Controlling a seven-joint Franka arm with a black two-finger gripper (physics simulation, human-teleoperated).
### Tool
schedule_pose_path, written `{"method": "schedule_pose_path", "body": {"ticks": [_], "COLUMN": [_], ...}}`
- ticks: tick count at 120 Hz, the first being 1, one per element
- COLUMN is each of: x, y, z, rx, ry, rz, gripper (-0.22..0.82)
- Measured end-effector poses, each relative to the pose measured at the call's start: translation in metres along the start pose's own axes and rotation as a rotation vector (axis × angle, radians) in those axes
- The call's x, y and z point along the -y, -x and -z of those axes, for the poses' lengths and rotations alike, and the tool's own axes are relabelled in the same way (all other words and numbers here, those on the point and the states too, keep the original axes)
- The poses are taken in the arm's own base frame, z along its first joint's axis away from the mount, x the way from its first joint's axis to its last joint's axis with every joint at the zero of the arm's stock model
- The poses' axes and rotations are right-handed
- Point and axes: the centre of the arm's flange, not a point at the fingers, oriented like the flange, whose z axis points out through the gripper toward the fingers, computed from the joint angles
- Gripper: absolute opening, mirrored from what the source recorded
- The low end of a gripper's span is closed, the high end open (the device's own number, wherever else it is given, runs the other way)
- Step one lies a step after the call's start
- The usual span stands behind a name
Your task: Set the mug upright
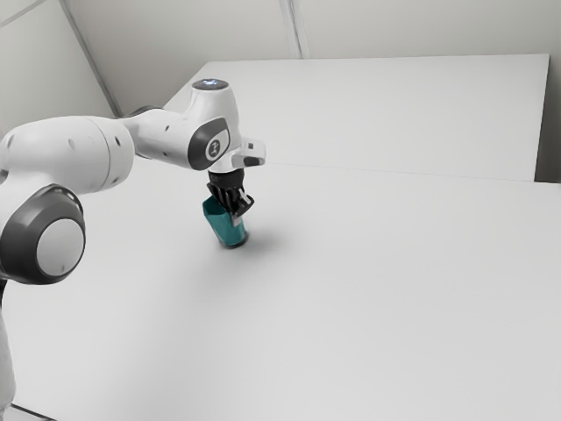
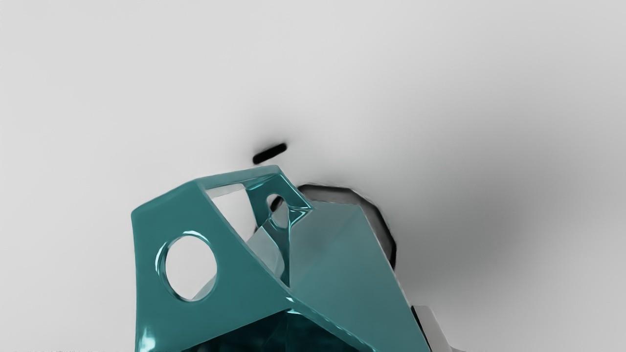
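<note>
Looking at a wide pale table filling most of the exterior view, with a big white arm reaching in from the left edge. Down at its end, left of centre, got the gripper right up against the upper part of the mug. Honestly can't tell from this angle whether clenched on it or released, so not going to guess.

As for the step, would call it the actual righting: already about upright at the moment, with base down on the table. Could fit a pause near the end of the tilt. Next up, would want to make sure of a firm hold, then check that it's sitting flat on its base, and only then let go. Rushing that last bit might tip it over, imho.

Now for looks: glossy teal, faceted rather than round, with a dark inside at the bottom of the wrist view. Also sporting a dark base right of centre, an angular handle-like loop low and left, and a round hole through that. Smallest of all, just above the loop: a short black mark.
</note>
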Motion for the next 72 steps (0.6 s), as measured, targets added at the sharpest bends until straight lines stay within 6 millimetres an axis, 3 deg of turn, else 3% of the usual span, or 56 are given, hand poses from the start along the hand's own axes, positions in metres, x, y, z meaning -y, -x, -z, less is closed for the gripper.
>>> {"method": "schedule_pose_path", "body": {"ticks": [18, 45, 60, 72], "x": [0.000, 0.001, 0.002, 0.006], "y": [0.001, 0.001, 0.001, 0.006], "z": [-0.001, 0.005, 0.016, 0.041], "rx": [0.007, 0.014, 0.008, -0.020], "ry": [0.001, 0.001, -0.006, -0.011], "rz": [0.028, 0.052, 0.057, 0.066], "gripper": [-0.16, 0.29, 0.43, 0.50]}}
